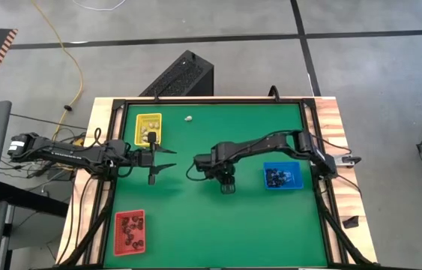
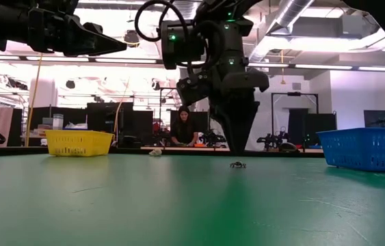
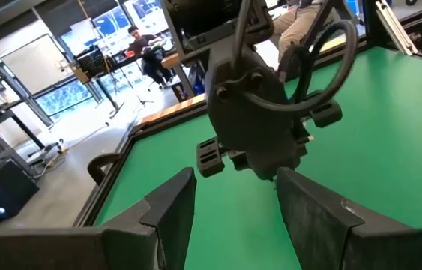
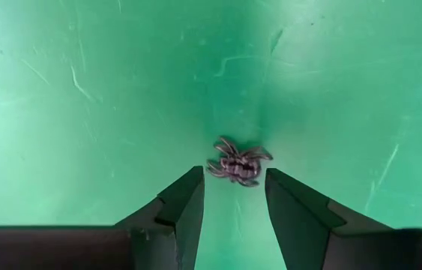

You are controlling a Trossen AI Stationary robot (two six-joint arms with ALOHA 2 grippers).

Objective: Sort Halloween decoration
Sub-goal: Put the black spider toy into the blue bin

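Right gripper point(image 4: 233, 196) fingers parted, empty, just above black spider point(image 4: 237, 162) on mat; left gripper point(image 1: 164, 160) open, empty, near yellow tray point(image 1: 148, 128).

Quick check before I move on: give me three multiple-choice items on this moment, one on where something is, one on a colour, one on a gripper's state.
1. The spider lies:
A. on the green table
B. in a tray
C. between shut fingers

2. The tray nearest the loose whitish trinket is:
A. red
B. yellow
C. blue

3. The right gripper is:
A. shut on the spider
B. out of view
C. open above the spider

Answers: 1 A, it rests on bare mat. 2 B, the trinket lies just beside the yellow tray. 3 C, its fingers stand apart, the spider just beyond their tips.
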